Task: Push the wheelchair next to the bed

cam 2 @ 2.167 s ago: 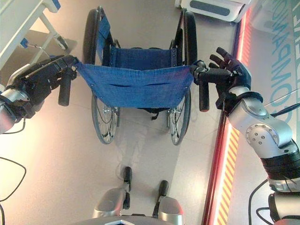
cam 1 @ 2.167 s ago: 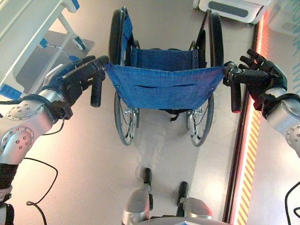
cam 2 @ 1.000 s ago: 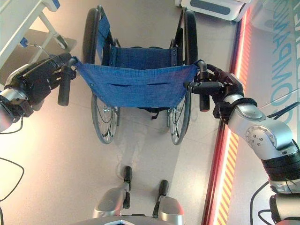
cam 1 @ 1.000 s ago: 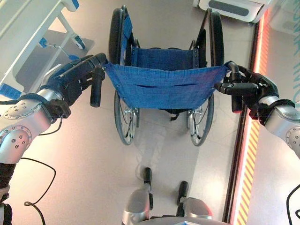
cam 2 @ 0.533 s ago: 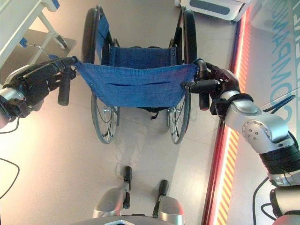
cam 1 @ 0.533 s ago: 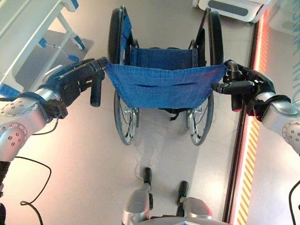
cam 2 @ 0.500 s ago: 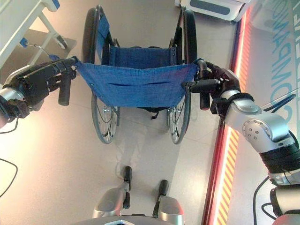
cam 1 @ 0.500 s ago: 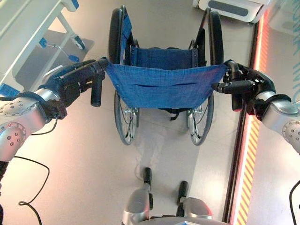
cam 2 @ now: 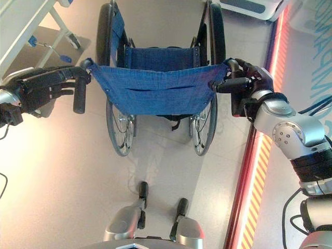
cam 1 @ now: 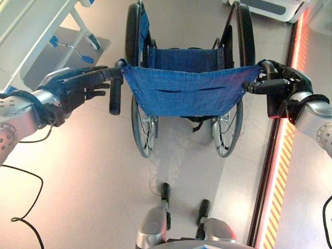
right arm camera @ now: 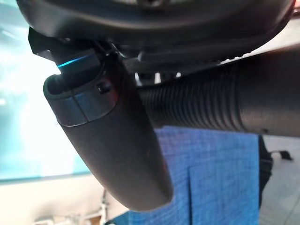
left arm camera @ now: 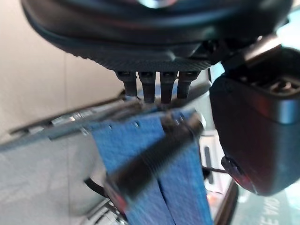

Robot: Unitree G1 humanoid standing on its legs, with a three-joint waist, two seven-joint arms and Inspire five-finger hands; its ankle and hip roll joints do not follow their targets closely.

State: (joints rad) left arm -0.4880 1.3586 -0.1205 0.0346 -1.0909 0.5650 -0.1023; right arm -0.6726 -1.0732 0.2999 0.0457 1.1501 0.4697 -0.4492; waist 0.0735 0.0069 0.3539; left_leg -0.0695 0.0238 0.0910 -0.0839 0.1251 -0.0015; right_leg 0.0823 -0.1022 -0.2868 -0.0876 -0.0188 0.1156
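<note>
Right wrist view has the right hand (right arm camera: 117, 154) tight against the wheelchair's right push handle (right arm camera: 211, 105), the ribbed black grip running across between thumb and palm with blue fabric just past it. From the head cameras the same right hand (cam 1: 282, 88) sits at about 3 o'clock in the scene, its fingers still spread open at that right push handle (cam 1: 272, 106) and its thumb lying across it, tip at the right side edge of the blue backrest (cam 1: 189, 93). At about 9 o'clock the left hand (cam 1: 78, 88) reaches toward the left push handle (cam 1: 114, 96); its fingers are stretched out nearly straight, their tips up at the bend where the grip meets the frame, and the black grip hangs down just beyond them, not enclosed. The left wrist view shows the left hand's fingertips (left arm camera: 150, 86) in a straight row above that grip, with the blue cloth behind. Between the two hands stands the wheelchair (cam 1: 189, 78), in the middle of the floor (cam 1: 88, 176) with its backrest facing the robot, its blue seat (cam 1: 188, 58) farther off toward 12 o'clock and its large wheels (cam 1: 141, 127) on either side. The bed (cam 1: 31, 36), a pale frame on castors, lies at about 10 o'clock, apart from the chair's left side. An orange striped line (cam 1: 277, 171) runs along the floor at 4 o'clock, just beside the right wheel.
</note>
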